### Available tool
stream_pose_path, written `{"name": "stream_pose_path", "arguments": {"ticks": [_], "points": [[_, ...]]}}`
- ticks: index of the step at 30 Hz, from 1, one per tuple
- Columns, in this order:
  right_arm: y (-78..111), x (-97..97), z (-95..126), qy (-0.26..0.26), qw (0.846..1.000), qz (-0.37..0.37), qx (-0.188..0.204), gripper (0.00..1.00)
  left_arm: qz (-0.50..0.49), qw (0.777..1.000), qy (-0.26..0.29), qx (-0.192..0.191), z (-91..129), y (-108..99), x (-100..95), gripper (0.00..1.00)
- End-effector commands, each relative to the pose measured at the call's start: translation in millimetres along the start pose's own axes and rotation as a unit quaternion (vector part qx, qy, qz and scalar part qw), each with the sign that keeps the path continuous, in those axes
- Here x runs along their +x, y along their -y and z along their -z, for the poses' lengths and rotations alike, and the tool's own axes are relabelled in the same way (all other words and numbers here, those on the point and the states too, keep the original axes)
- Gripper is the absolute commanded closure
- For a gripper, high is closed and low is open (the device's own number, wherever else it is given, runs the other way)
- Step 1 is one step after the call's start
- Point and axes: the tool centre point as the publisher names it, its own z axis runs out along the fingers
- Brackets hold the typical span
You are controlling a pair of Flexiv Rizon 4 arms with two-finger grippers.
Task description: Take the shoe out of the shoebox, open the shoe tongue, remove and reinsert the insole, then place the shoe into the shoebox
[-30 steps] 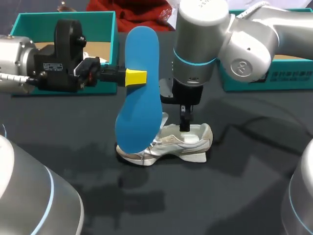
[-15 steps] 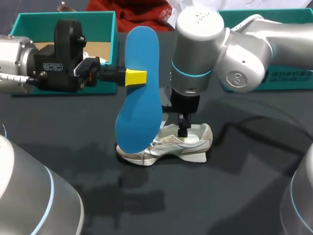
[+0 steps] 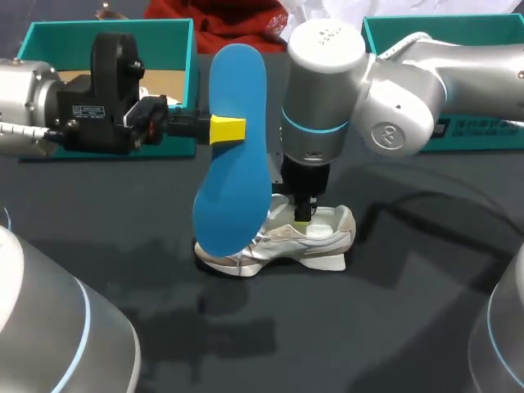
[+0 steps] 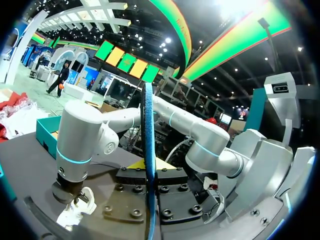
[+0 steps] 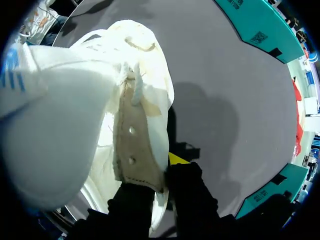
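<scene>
The right arm has swung in toward the middle and dropped, so the right tool (image 3: 303, 214), which hung just above the shoe a second ago, now reaches into the mouth of the white and silver mesh trainer (image 3: 303, 241). The left arm has not moved. Its left tool (image 3: 225, 129) is clamped on the blue foam insole (image 3: 233, 164), gripping it by one long edge and holding it upright in the air, with the insole's lower end in front of the trainer's toe. This suggests the insole is already out and the right arm is going in to hold the trainer open for its return. The trainer stands on its sole on the dark counter (image 3: 393, 311), toe toward the left arm and heel toward the right. In the right wrist view, a beige strip of the trainer's upper with eyelet holes lies right at the right tool's tips, but I cannot tell whether that tool is closed on it or merely beside it. An open teal cardboard shoebox (image 3: 164, 33) sits well apart at the far side, behind the left arm.
</scene>
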Motion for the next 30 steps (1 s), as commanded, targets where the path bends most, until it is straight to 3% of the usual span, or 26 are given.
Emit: {"name": "stream_pose_path", "arguments": {"ticks": [1,10,19,25,30], "points": [[-1.4,2.3,-1.0,0.002,1.000,-0.002,0.003,1.00,0.000,1.000,0.000,0.000,-1.5,-0.7,-0.7,1.00],[-4.0,10.9,16.0,-0.002,1.000,-0.014,-0.002,1.00,0.000,1.000,0.000,0.000,-1.5,-0.7,-0.7,1.00],[0.6,21.0,48.5,-0.012,0.996,-0.090,-0.025,1.00,0.000,1.000,0.000,0.000,-1.5,-0.7,-0.7,1.00],[2.6,30.5,64.9,-0.007,0.983,-0.180,-0.031,1.00,0.000,1.000,0.000,0.000,-1.5,-0.7,-0.7,1.00],[0.6,39.5,73.5,0.006,0.958,-0.287,-0.013,1.00,0.000,1.000,0.000,0.000,-1.5,-0.7,-0.7,1.00]]}}
